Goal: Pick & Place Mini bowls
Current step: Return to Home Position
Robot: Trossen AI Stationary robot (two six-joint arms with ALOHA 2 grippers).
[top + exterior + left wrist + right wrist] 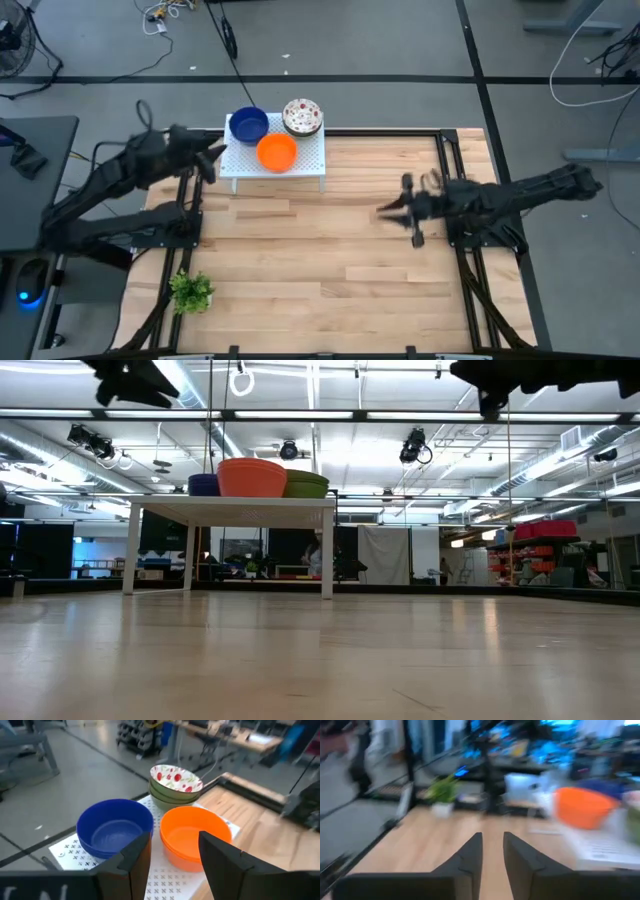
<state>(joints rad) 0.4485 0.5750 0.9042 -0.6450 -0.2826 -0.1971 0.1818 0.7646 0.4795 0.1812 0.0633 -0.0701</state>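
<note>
Blue, orange and speckled mini bowls [277, 152] sit stacked on the rack [310, 168]. Left end effector [174, 840], apart and empty, hangs close; retreating low could topple them. Right end effector [492, 837], slightly apart, hangs over the bench [330, 265].

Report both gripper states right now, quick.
Left gripper: open, holding nothing.
Right gripper: open by only a narrow gap, holding nothing.
</note>
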